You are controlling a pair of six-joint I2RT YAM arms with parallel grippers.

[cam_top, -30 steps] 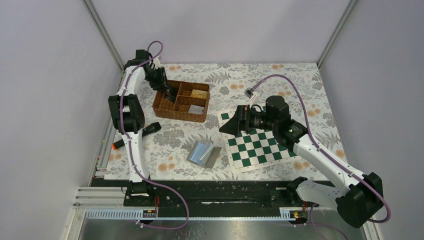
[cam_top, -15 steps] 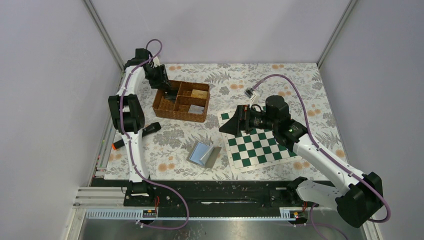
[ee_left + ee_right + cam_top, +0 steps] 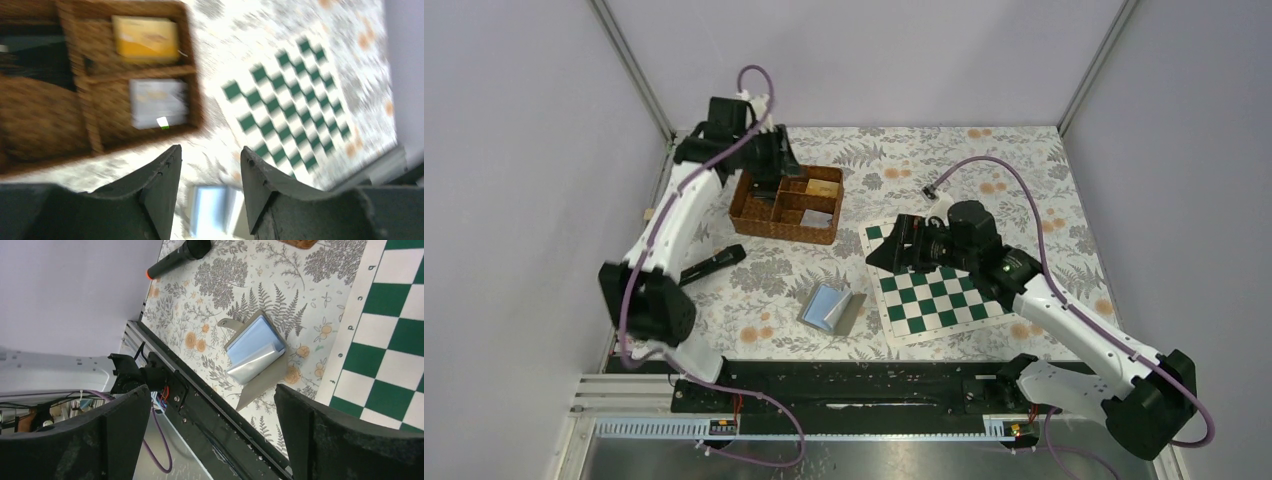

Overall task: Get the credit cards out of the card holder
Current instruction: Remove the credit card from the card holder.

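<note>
Your left arm has lifted out of the wicker basket (image 3: 786, 205), its elbow swung out to the near-left. The left claw (image 3: 776, 160) hangs over the basket's far-left corner, jaws partly apart with nothing between them. Your right arm reaches in from the near-right. Its right claw (image 3: 892, 250) is spread fully wide and empty, to the right of the basket over the chessboard mat's (image 3: 939, 290) corner. The card holder (image 3: 832, 307) lies open on the worktop (image 3: 1024, 170), nearer you than the basket, blue inside up, apart from both claws. Motion smears the left wrist view: the yellow card (image 3: 145, 31) and pale card (image 3: 157, 102) in the basket's compartments are unreadable, and the frame's lower edge cuts off the holder.
</note>
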